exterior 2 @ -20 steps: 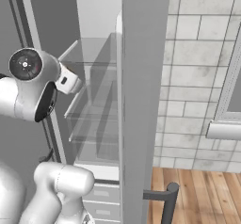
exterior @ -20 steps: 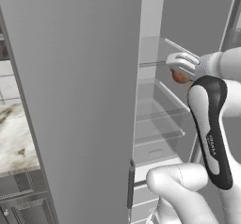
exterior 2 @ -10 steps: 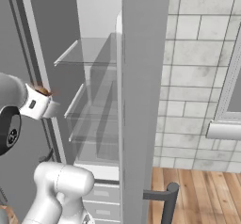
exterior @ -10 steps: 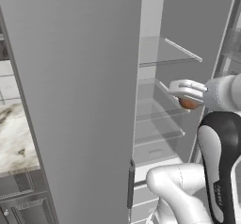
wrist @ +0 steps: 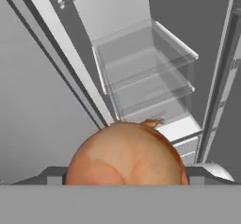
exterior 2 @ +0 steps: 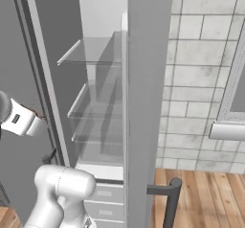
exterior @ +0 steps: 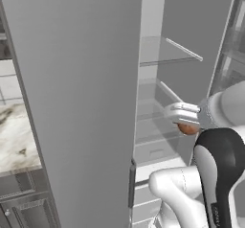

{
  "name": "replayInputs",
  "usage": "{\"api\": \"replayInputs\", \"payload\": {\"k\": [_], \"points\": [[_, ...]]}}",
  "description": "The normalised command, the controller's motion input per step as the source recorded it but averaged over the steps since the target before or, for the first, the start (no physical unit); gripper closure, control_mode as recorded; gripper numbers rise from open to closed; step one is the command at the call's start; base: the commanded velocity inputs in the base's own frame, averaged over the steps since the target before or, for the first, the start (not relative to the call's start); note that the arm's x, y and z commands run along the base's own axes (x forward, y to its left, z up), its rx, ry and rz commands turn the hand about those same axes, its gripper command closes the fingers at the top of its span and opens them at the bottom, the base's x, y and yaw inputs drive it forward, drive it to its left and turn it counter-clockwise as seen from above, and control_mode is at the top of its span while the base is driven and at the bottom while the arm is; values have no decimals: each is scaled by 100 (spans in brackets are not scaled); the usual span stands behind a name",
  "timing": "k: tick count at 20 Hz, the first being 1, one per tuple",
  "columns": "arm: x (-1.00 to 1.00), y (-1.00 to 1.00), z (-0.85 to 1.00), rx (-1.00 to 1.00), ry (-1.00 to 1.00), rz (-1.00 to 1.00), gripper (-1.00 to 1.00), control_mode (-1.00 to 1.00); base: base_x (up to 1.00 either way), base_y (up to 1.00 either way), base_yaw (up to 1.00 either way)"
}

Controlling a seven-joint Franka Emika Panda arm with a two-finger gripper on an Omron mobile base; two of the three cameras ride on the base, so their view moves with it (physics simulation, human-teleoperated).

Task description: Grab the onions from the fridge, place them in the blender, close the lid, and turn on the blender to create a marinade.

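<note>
Bare pale glass shelves point(wrist: 141, 72) inside the open grey fridge point(exterior: 76, 102), wooden floor point(exterior 2: 206, 193) below.

Tool point(exterior: 187, 126) with onion point(exterior: 187, 128) lower, withdrawn.

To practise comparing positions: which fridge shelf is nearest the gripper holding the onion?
The lower glass shelf: the gripper and onion hang level with it; the upper shelf sits well above.

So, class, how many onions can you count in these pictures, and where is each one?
1. The onion sits between the fingers of the gripper, held in front of the open fridge. Its visible shelves look bare; others may be hidden behind the door.
</note>
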Motion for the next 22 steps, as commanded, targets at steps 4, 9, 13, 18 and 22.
{"api": "replayInputs", "payload": {"k": [4,9,13,18,22], "points": [[0,0,0,0,0,0,100,100,-63,63,-18],[0,0,0,0,0,0,100,100,-26,99,-44],[0,0,0,0,0,0,100,100,-11,85,-61],[0,0,0,0,0,0,100,100,-6,40,-77],[0,0,0,0,0,0,100,100,-14,9,-90]]}}
